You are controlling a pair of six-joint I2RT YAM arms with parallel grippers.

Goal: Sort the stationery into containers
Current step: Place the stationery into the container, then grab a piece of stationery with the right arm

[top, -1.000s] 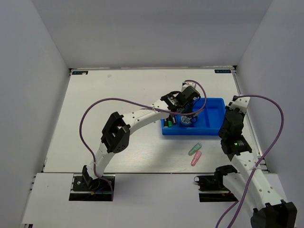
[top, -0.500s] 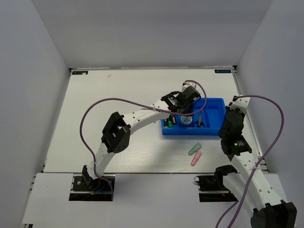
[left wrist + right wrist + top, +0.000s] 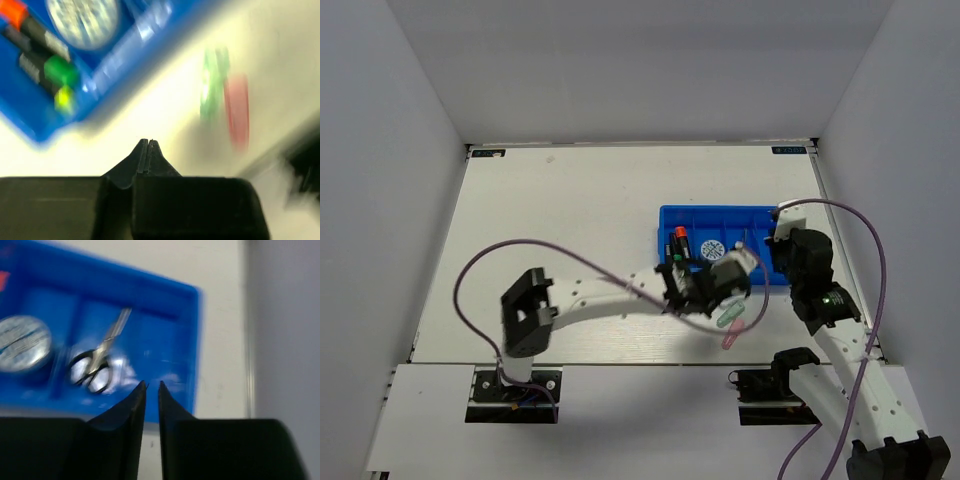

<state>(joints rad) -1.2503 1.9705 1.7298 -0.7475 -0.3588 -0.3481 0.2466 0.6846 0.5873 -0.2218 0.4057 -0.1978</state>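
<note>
The blue bin (image 3: 760, 213) (image 3: 30, 117) (image 3: 165, 305) stands right of centre. It holds the black markers (image 3: 679, 245) (image 3: 47, 55) with orange, green and yellow ends, the blue-and-white disc (image 3: 711, 250) (image 3: 82, 20) (image 3: 22, 342) and the black-handled scissors (image 3: 97, 362). My left gripper (image 3: 725, 295) (image 3: 148, 142) is shut and empty, hovering by the bin's near wall. Just ahead of it the green piece (image 3: 728, 318) (image 3: 212, 82) and the pink piece (image 3: 732, 337) (image 3: 237, 107) lie on the table. My right gripper (image 3: 778, 238) (image 3: 151, 385) hangs over the bin's right end, jaws a narrow gap apart, empty.
White walls enclose the table on the left, back and right; the right wall (image 3: 285, 330) is close to the bin's right end. The left arm's purple cable (image 3: 520, 245) loops over the table's left half.
The left arm has swung from over the bin's back to its near side, by the green and pink pieces. The scissors now lie in the bin. The right gripper has moved over the bin's right end.
</note>
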